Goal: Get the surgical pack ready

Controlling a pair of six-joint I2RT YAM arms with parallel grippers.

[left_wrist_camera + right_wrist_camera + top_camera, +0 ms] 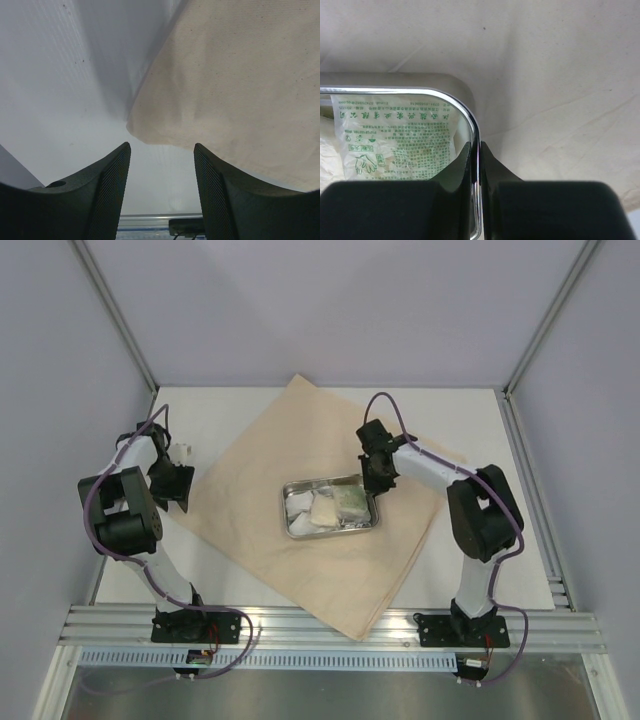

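A large beige cloth lies spread like a diamond on the white table. On it sits a small shiny steel tray holding white gauze packets and a green-printed packet. My right gripper is shut on the tray's right rim, one finger inside the wall and one outside. My left gripper hangs open just off the cloth's left corner, with nothing between its fingers. No scissors or tweezers show.
The cloth wrinkles slightly to the right of the tray. Grey walls with aluminium posts enclose the table on three sides. An aluminium rail runs along the near edge by the arm bases.
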